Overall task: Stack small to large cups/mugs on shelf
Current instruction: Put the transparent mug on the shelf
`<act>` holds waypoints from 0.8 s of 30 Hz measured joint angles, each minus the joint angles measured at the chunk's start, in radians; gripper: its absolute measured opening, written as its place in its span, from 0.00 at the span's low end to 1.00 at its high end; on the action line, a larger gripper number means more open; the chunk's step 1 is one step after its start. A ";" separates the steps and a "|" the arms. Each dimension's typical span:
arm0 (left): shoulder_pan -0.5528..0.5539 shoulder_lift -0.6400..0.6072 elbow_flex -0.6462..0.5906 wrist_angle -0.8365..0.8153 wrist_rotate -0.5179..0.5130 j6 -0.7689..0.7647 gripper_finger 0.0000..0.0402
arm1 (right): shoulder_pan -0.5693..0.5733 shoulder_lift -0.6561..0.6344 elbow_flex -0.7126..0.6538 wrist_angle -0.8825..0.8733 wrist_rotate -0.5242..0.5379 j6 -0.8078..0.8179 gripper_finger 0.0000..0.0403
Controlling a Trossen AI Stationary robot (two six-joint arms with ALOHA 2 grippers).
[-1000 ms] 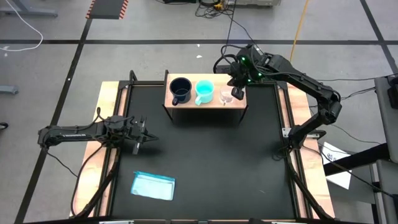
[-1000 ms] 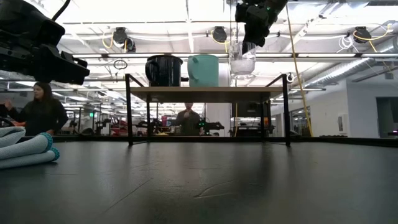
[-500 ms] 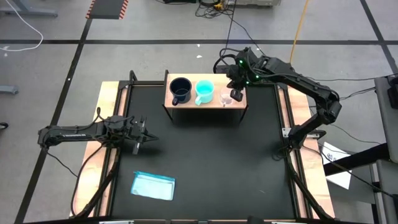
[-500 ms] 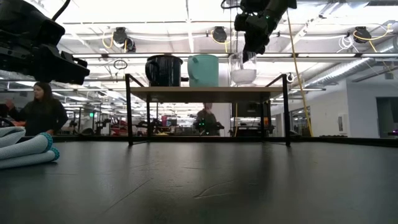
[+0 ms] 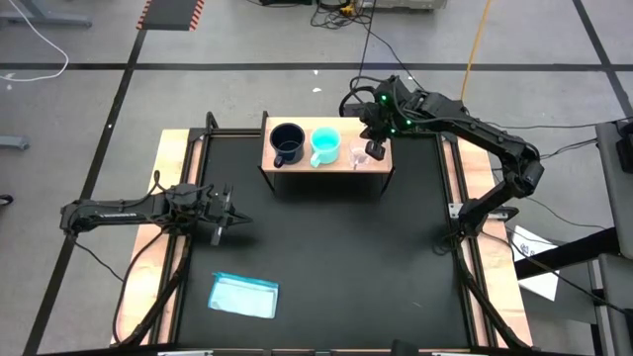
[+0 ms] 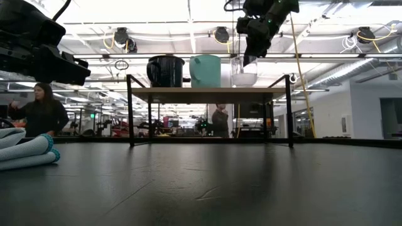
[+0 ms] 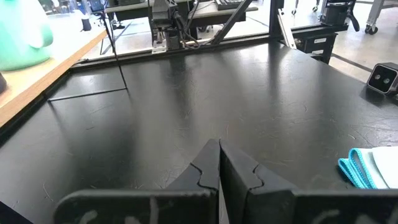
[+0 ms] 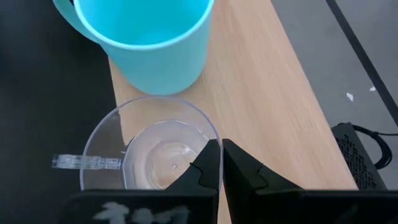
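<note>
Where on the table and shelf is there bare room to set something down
The widest free patch is the black mat between the shelf, the packet and the left pincer. The shelf is crowded: the navy mug, turquoise mug and clear cup stand in a row, with the right pincer shut on the clear cup's rim. Only its end strips and a strip along the back stay bare.

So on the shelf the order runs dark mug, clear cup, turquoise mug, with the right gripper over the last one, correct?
Not quite: the turquoise mug is in the middle, and the clear cup stands last, after the turquoise mug. The right gripper is over the clear cup on the shelf, per the high view.
</note>
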 joint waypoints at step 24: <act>0.000 0.000 0.000 0.000 0.000 -0.001 0.02 | -0.030 -0.003 -0.039 0.027 0.004 0.035 0.00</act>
